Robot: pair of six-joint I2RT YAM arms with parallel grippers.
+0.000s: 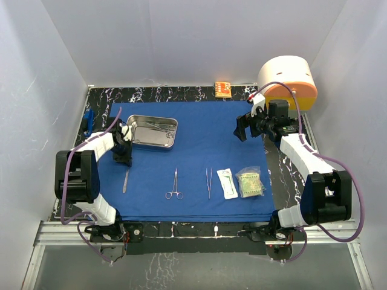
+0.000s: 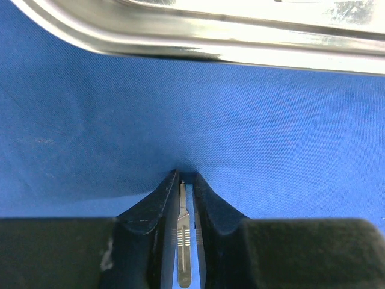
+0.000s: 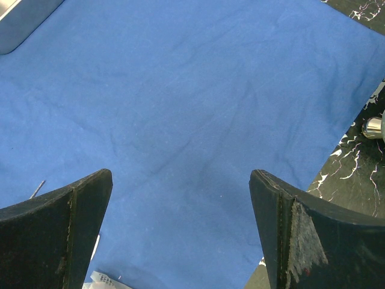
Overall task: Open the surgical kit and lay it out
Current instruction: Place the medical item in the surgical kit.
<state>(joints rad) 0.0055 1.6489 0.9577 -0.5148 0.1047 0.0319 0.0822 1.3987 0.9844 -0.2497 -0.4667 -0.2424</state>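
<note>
The royal-blue cloth (image 1: 199, 151) lies spread flat on the table. On its back left stands the steel tray (image 1: 176, 132), with slim instruments inside. Along the front lie a scalpel handle (image 1: 126, 181), ring-handled forceps (image 1: 174, 185), tweezers (image 1: 208, 182) and two sealed packets (image 1: 227, 182) (image 1: 250, 182). My left gripper (image 1: 126, 158) points down just in front of the tray rim (image 2: 210, 42). Its jaws (image 2: 186, 176) stand narrowly open around the scalpel handle (image 2: 183, 241), and cloth shows beside the handle. My right gripper (image 1: 247, 128) (image 3: 180, 173) hangs wide open and empty over the cloth's back right.
A small orange box (image 1: 223, 89) sits at the table's back edge. A big cream-and-orange cylinder (image 1: 289, 81) stands at the back right, behind the right arm. Black marbled tabletop (image 1: 284, 158) shows around the cloth. White walls enclose three sides.
</note>
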